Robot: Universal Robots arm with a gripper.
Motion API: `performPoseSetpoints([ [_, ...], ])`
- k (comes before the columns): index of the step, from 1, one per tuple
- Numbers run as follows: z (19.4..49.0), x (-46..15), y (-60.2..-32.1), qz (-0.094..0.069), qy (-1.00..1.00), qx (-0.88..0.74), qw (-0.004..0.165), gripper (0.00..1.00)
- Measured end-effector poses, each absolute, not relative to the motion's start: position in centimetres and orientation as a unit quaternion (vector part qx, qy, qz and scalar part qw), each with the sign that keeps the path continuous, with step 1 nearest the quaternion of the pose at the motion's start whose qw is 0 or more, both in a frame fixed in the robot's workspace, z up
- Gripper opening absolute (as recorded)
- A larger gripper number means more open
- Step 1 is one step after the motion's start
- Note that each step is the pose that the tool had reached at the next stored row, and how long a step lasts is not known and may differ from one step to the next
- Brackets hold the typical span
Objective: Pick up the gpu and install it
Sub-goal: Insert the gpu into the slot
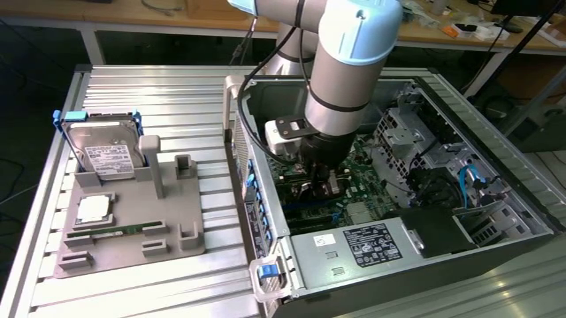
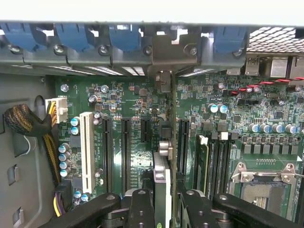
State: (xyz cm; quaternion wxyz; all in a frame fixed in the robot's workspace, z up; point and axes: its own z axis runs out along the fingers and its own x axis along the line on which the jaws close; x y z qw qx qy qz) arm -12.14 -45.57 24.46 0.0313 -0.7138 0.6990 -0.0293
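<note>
Ribbed aluminium tabletop point(image 1: 159, 86) carries an open dark grey computer case point(image 1: 495, 232) lying on its side, with wooden workbenches point(image 1: 177, 13) in the background. A grey and light-blue robot arm point(image 1: 349, 59) reaches down into the case, so the jaws are inside it, low over the green motherboard point(image 2: 133, 104).

The jaws pinch the gpu point(image 2: 162, 175), a thin flat dark card with a metallic edge. From the wrist view it is seen edge-on, upright between the two black fingers point(image 2: 141, 209). The card runs ahead of the jaws towards the case wall with its row of blue plastic clips point(image 2: 126, 35). It stands among the long black expansion slots point(image 2: 125, 147). Whether its lower edge is seated in one of them I cannot tell.

To one side of the jaws, past those slots, are a long white slot point(image 2: 86, 152) and a braided black cable bundle point(image 2: 23, 121). To the other side lies the square metal processor socket point(image 2: 263, 185).

Well apart from the jaws, outside the case, a grey plastic holder tray point(image 1: 132, 245) lies on the tabletop. In it a silver hard drive with a white label and blue frame point(image 1: 102, 149) leans upright. Beside the drive, a square silver processor chip point(image 1: 93, 211) lies flat. Just past the chip, a narrow green memory stick point(image 1: 115, 232) sits on edge.
</note>
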Motion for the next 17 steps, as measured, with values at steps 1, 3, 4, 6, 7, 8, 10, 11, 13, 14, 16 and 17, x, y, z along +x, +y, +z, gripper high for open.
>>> performPoseSetpoints([
  [1, 24.45, -12.15, -45.57, -0.029, 0.699, -0.714, 0.031, 0.27],
  [3, 24.45, -12.15, -45.56, -0.029, 0.699, -0.714, 0.032, 0.27],
  [4, 24.51, -12.14, -45.56, -0.029, 0.699, -0.714, 0.032, 0.27],
  [6, 24.69, -12.14, -45.55, -0.029, 0.699, -0.714, 0.032, 0.27],
  [7, 24.80, -12.14, -45.54, -0.029, 0.699, -0.714, 0.033, 0.27],
  [8, 25.05, -12.14, -45.55, -0.029, 0.699, -0.714, 0.032, 0.27],
  [10, 25.26, -12.14, -45.56, -0.029, 0.699, -0.714, 0.032, 0.27],
  [11, 25.29, -12.14, -45.56, -0.029, 0.699, -0.714, 0.032, 0.27],
  [13, 25.30, -12.14, -45.56, -0.029, 0.699, -0.714, 0.032, 0.27],
  [14, 25.31, -12.14, -45.56, -0.029, 0.699, -0.714, 0.032, 0.27],
  [16, 25.31, -12.15, -45.56, -0.029, 0.699, -0.714, 0.032, 0.27],
  [17, 25.31, -12.15, -45.56, -0.029, 0.699, -0.714, 0.032, 0.27],
])
